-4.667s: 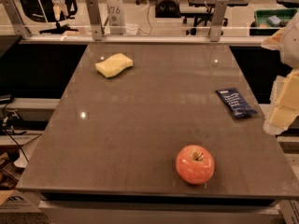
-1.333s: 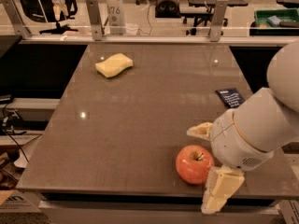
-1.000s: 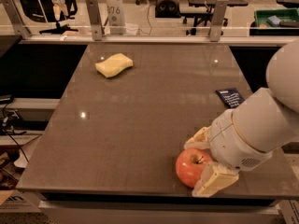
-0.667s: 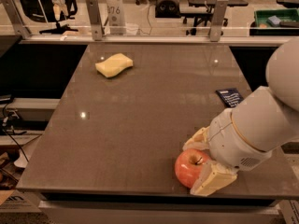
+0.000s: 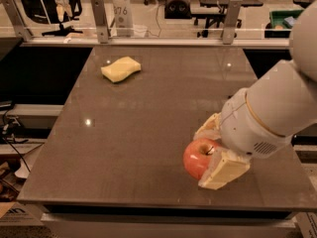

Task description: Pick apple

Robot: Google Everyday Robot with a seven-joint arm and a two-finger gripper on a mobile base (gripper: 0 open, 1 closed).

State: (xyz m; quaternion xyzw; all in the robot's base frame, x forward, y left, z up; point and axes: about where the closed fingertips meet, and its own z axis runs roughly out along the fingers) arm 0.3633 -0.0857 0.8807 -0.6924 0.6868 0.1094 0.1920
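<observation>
Table (image 5: 148, 133): sponge (image 5: 121, 69) far-left, apple (image 5: 197, 158) near-right (end effector (image 5: 203, 158) clasping it)

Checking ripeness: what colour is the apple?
Red-orange, camera view; tool grips the round shiny apple near the table's front.

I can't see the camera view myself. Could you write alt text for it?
A robot's white arm reaches in from the right, its gripper closed around a red apple near the front right of a dark grey table. A wavy yellow sponge lies at the table's far left.
</observation>
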